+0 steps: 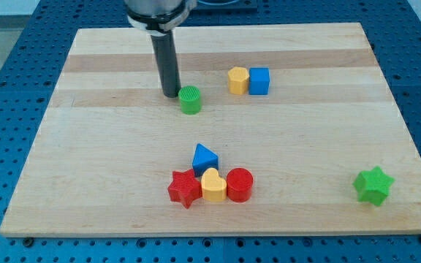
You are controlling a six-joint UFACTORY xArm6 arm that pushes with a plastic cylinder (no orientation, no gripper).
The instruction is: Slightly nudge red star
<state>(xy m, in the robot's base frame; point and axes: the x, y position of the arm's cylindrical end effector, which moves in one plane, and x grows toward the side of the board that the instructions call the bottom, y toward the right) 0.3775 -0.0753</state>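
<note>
Camera view: the red plastic star block (184, 188) lies flat near the bottom edge of the pale wooden board (108, 161), one point toward the view's bottom; no long axis is discernible. It touches the yellow heart block (213, 185), which sits beside the red cylinder (240, 184) and under the blue triangular block (204, 158). No gripper is fitted. The dark rod's tip (170, 95) rests just left of the ribbed green cylinder (190, 99), well apart from the star.
</note>
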